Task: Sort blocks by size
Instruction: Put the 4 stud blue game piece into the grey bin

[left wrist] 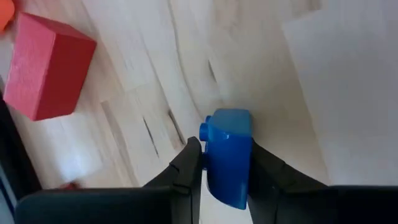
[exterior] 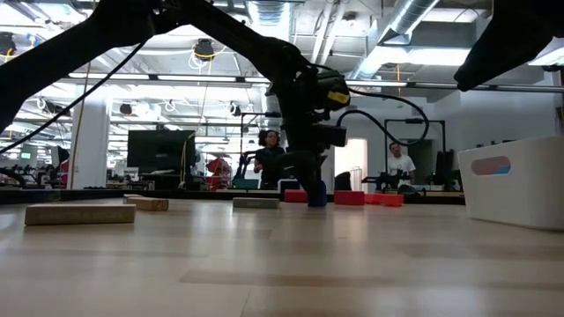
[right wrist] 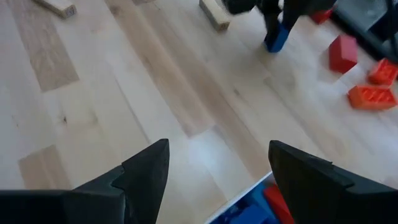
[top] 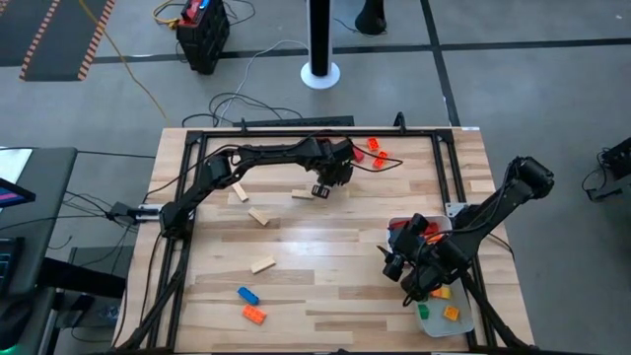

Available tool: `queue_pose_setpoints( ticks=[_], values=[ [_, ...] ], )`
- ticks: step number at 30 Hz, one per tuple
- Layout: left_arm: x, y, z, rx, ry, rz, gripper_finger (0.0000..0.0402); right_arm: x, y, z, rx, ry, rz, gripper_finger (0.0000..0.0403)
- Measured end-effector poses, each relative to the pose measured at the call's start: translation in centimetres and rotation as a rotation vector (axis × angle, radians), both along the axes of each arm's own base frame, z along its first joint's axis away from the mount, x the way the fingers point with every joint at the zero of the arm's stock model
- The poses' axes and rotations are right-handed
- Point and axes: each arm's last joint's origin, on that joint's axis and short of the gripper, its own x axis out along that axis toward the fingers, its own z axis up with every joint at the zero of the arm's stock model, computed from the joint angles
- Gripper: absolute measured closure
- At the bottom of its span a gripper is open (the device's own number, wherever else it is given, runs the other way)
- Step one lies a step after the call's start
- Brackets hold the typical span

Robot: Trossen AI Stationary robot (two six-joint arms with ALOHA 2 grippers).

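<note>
Fingers of the left tool [left wrist: 225,171] clamp a blue block [left wrist: 227,155].

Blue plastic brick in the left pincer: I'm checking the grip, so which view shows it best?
The left wrist view: the blue plastic brick fills the left pincer. Right wrist view shows it small; low and high views mostly hide it.

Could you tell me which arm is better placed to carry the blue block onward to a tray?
The left. The left gripper already has its fingers closed around the blue block at the table's far middle. The right gripper hangs open and empty over the white tray.
</note>
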Motion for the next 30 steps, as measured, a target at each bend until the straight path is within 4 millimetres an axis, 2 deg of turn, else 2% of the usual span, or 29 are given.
queue_pose_setpoints(
  ticks=[5, 11, 17, 25, 30],
  values=[
    [0.2, -0.8, 0.3, -0.037, -0.022, 0.024, 0.0325, -0.3, 0.3, -0.1, 0.079, 0.056, 0.022, 0.0101],
    [1.6, -3.1, 1.7, -0.165, -0.131, -0.041, 0.0325, -1.4, 1.2, -0.2, 0.234, 0.165, 0.022, 0.0101],
    [3.4, -7.0, 3.2, -0.246, -0.253, -0.190, 0.0325, -2.9, 2.1, -0.5, 0.372, 0.285, -0.015, 0.0101],
    [5.3, -13.3, 5.5, -0.241, -0.400, -0.424, 0.0325, -5.2, 2.2, -0.6, 0.359, 0.303, -0.181, 0.0101],
    [6.2, -17.2, 6.3, -0.240, -0.510, -0.502, 0.0325, -6.3, 2.5, 0.8, 0.348, 0.294, -0.241, 0.0101]
  ],
)
